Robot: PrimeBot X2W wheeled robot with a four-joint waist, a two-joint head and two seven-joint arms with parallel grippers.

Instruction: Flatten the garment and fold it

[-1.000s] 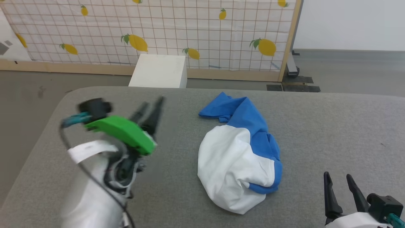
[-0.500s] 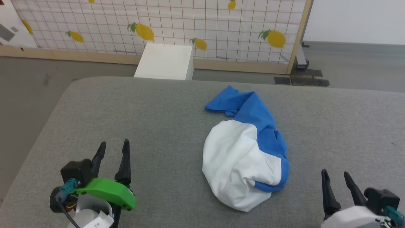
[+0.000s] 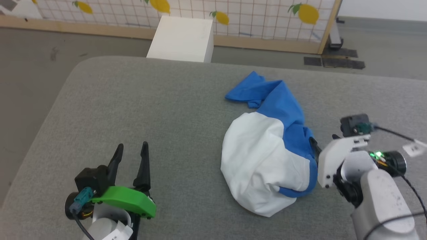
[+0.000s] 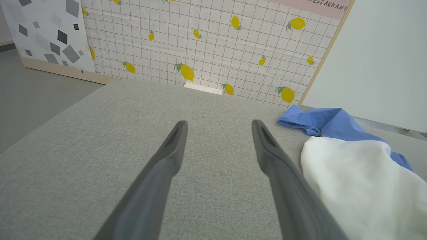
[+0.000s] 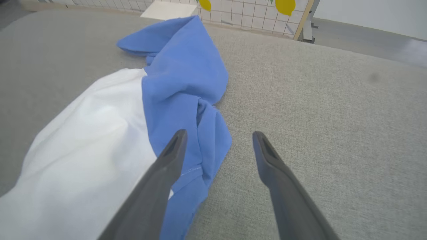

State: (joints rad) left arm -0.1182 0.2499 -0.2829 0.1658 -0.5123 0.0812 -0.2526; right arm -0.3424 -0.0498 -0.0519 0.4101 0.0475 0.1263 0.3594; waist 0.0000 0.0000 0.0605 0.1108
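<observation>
The two dark fingers [image 3: 143,166] of the left gripper [image 3: 132,145] stand spread apart with nothing between them, low at the near left of the grey padded surface [image 3: 150,100] and well apart from the garment [image 3: 263,166]. The right gripper [image 5: 219,133] is likewise spread wide and holds nothing. It sits just beside the garment's right edge, and in the right wrist view one finger lies over the blue hem while the other is over bare grey cloth (whether the first touches the fabric cannot be told). The garment lies crumpled in a rounded heap right of the surface's middle. Its white body bulges toward the near side, a blue band runs down its right edge, and a blue sleeve trails off toward the far side. Beyond the far edge of the surface a white box [image 3: 181,38] stands on the floor [image 3: 33,66], and behind it is a grid-patterned screen printed with lemons [image 3: 267,16]
</observation>
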